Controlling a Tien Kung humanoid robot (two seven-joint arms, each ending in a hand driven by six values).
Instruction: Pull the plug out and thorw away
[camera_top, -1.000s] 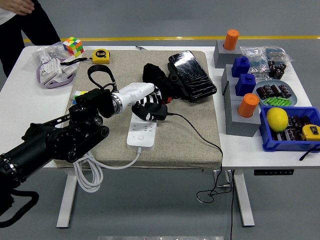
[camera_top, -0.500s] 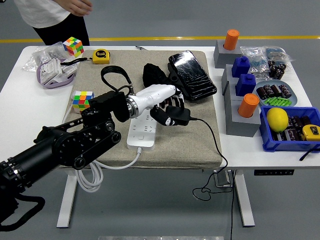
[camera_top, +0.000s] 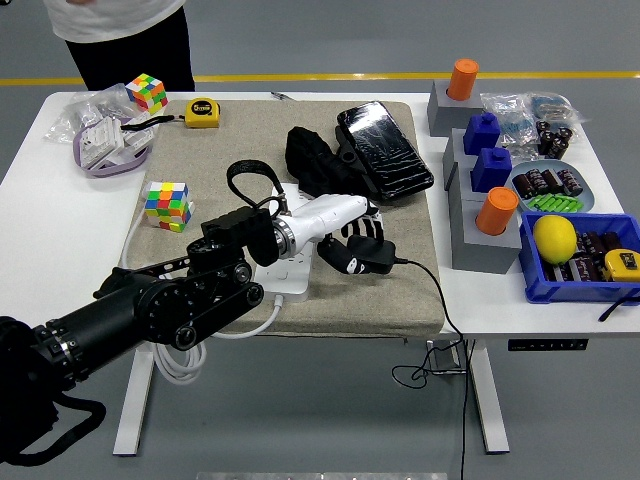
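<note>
1. Plug (camera_top: 368, 256) is now held clear of the power strip (camera_top: 285, 272): a second ago it was seated at the strip's far end, half a second ago it had been lifted and carried a little to the right, and now it is held further right again, low over the beige mat (camera_top: 400, 290) and just beside the strip's right edge

2. Black cable (camera_top: 435, 300) is seen trailing from the plug across the mat and over the table's near edge; its run has been dragged rightward along with the plug

3. Left hand (camera_top: 352, 240) is closed around the plug, its fingers wrapped over the black body; the white forearm and black arm have been swung in from the left and now lie across the strip, so most of the strip is hidden

4. Power strip appears not to have been dragged along, and its white lead (camera_top: 180, 355) hangs off the near edge as before

5. Pulling-out can therefore be judged done; only the throwing away is left, and no bin can be made out, so where the plug is to be dropped cannot be told

6. Further out, the Rubik's cube (camera_top: 167, 204) at the mat's left edge has been uncovered as the arm moved, and the person (camera_top: 125, 35) at the far side has shifted rightward along the table; no hand of theirs is seen on the table

7. Right hand is not in view
</note>
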